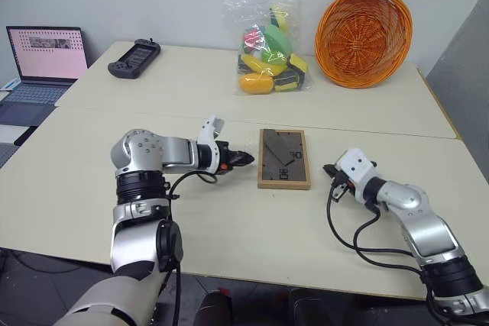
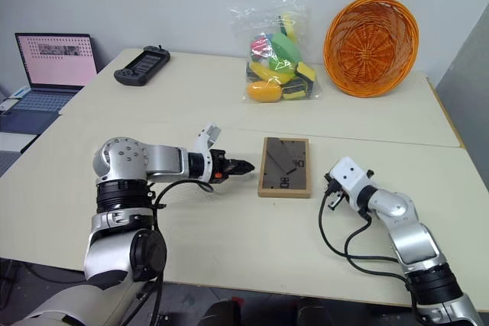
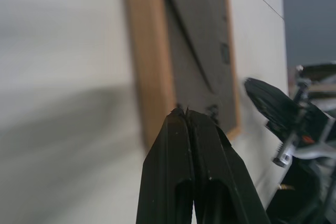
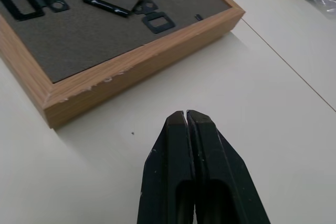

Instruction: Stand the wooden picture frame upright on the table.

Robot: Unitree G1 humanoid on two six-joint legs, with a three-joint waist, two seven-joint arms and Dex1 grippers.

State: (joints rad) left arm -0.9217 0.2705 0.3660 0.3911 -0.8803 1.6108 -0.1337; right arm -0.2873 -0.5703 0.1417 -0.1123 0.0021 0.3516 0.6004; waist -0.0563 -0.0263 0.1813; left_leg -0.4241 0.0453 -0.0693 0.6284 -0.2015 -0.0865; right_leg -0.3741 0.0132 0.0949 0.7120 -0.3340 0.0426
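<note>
Wooden picture frame [image 1: 284,159] face-down on the tabletop [image 1: 229,227] between my left gripper [image 1: 246,159] and right gripper [image 1: 330,169] — both pressed together, empty — I should part them before lifting an edge.

Big cream table [image 1: 229,227], frame [image 1: 284,159] lying flat on it back-side up near the middle. Along the far edge: a black handheld controller [image 1: 134,58], a clear bag of colourful toys [image 1: 270,55] and an orange wicker basket [image 1: 363,36] tipped on its side.
</note>
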